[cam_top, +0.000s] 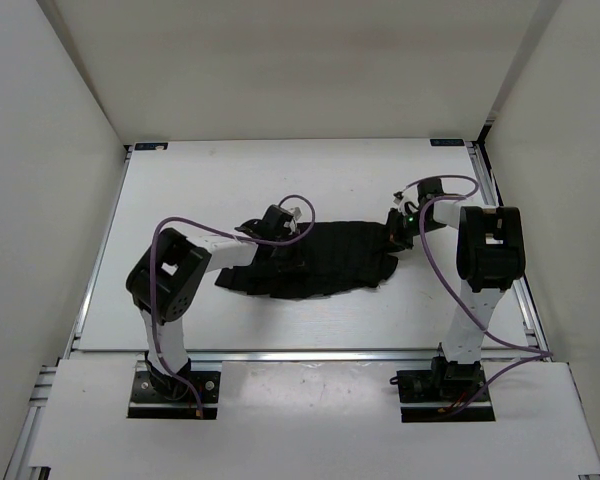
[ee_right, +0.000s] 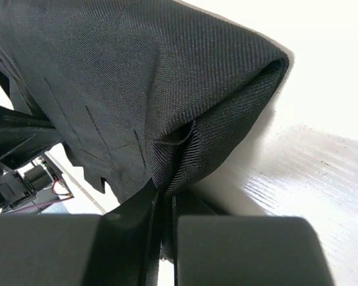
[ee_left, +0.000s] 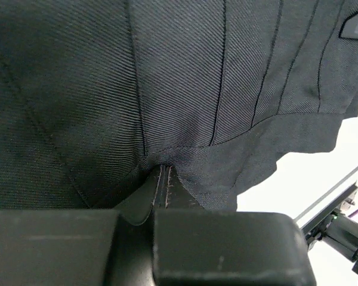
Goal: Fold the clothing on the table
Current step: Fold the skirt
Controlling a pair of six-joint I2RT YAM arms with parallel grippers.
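OK, left side first: your left claw [ee_left: 161, 199] is pinched tight on a seam at the edge of the pleated skirt [cam_top: 330, 260], with fabric bunched between the fingers. The skirt lies mid-counter [cam_top: 200, 190], stretched between the two arms, rumpled at its left part. Your right claw [ee_right: 167, 208] is clamped on a doubled-over edge at the skirt's right end, and the fold bulges above the fingers.

Handling, my read: light, limp, thin woven cloth. It will sag and drape between your grips, and the pleats may splay. It isn't fragile but looks a bit slick, so a shallow pinch could slip. Take it at the hem or waist edge near the corners and keep both sides level.

Around it: purple cables [cam_top: 298, 197] loop off each wrist close over the cloth and could snag. The rails [cam_top: 500, 220] and side walls [cam_top: 50, 150] sit well apart from the skirt.
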